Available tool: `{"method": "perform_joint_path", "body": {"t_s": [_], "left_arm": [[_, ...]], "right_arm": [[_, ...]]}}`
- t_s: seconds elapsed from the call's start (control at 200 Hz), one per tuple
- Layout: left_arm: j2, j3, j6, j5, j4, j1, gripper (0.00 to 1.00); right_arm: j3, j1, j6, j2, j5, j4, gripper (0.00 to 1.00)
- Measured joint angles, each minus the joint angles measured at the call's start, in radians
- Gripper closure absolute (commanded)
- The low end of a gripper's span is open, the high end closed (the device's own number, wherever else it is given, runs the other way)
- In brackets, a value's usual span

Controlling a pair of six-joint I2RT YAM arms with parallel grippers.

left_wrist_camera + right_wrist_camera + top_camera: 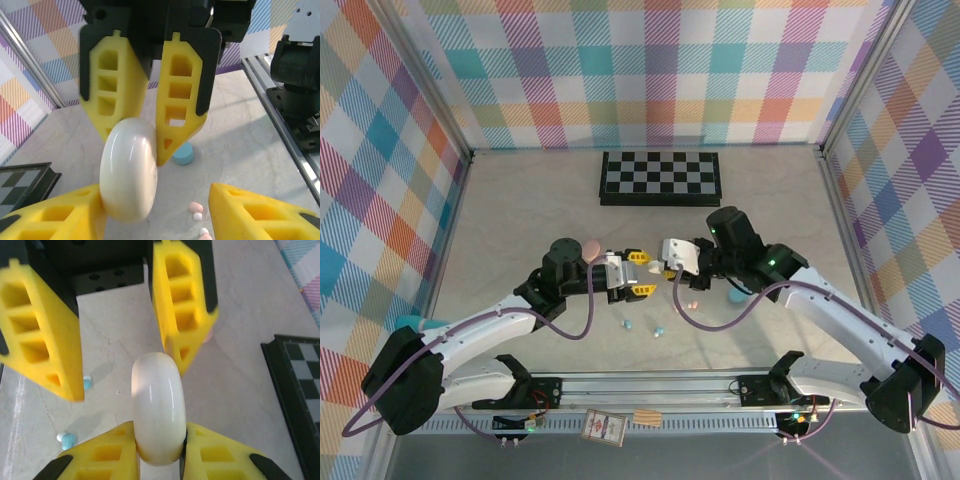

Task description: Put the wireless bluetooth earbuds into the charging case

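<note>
Your right jaws pinch the white charging case (157, 410) above the surface (240, 150); your left jaws stand open either side of it. The earbuds (195, 207) lie loose on the surface below.

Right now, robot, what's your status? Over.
Left gripper open, one finger against the white case. Right gripper shut on it. Earbuds loose on the table. Over.
</note>
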Motion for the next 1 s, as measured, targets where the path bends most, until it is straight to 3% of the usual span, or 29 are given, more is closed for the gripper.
{"method": "perform_joint_path", "body": {"t_s": [0.275,0.39,0.655,1.0], "left_arm": [[-0.086,-0.159,-0.056,-0.204,0.074,0.0,0.32],[-0.103,-0.177,-0.065,-0.327,0.06,0.0,0.0],[-0.141,-0.176,-0.101,-0.56,-0.027,0.0,0.0],[-0.191,-0.131,-0.177,-0.737,-0.222,0.0,0.0]], "right_arm": [[-0.145,-0.132,0.289,-0.003,-0.021,0.172,0.82],[-0.172,-0.179,0.489,0.086,-0.023,0.269,0.82],[-0.132,-0.196,0.885,0.415,-0.016,0.403,0.8],[0.167,-0.254,1.098,0.816,-0.074,0.436,0.77]]}}
